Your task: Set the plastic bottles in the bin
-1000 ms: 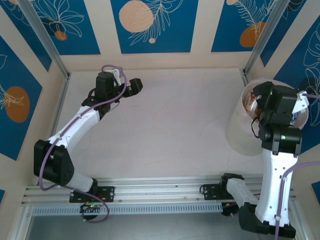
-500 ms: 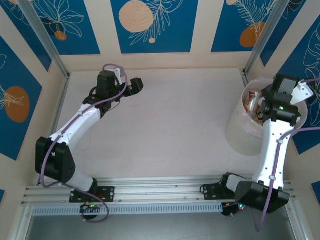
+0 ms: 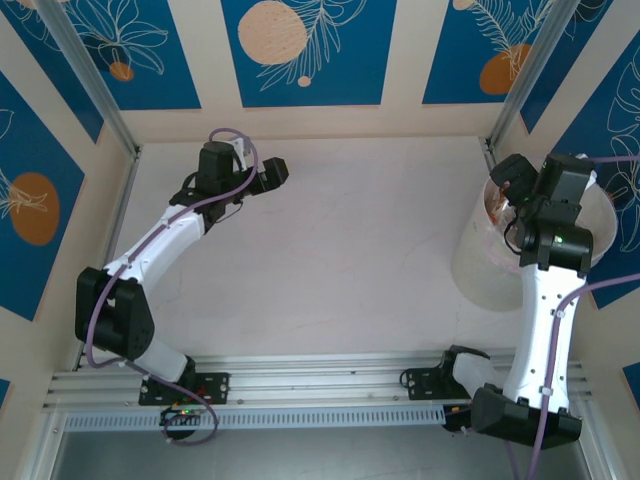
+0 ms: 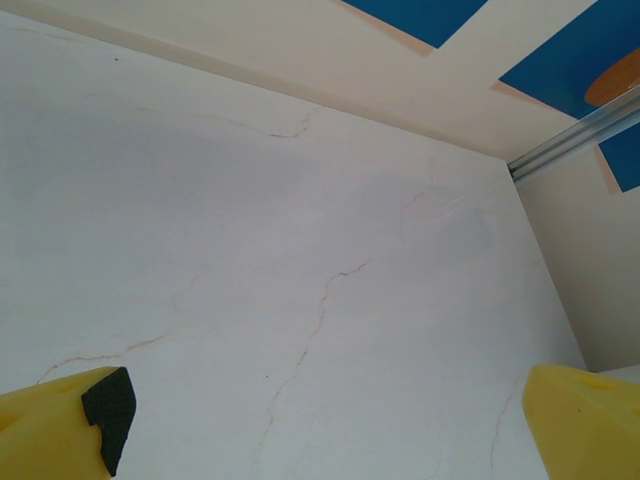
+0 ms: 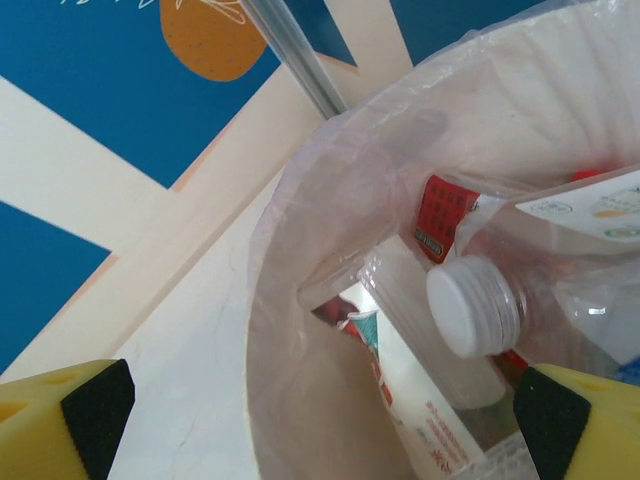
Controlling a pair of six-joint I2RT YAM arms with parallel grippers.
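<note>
Top external view: over the last second the right arm has shifted a little but stays hunched above the bin. Its right end effector now sits over the bin's far-left rim rather than over the middle. The fingers are spread wide with nothing between them. In the right wrist view they stand at the two lower corners of the frame, looking down into the bag-lined basket. There the plastic bottles lie piled together, one with a white cap turned towards the camera and one with a red label behind it.

The left arm has barely shifted. Its left end effector hangs above the far-left part of the surface, also spread wide and carrying nothing. Its wrist view shows bare pale tabletop between the fingers.

The right arm's pose reads as the moment after a drop rather than a fresh reach. Every bottle that can be made out lies inside the bin, which stands at the right edge of the surface, so the task is probably at or very near its end.
</note>
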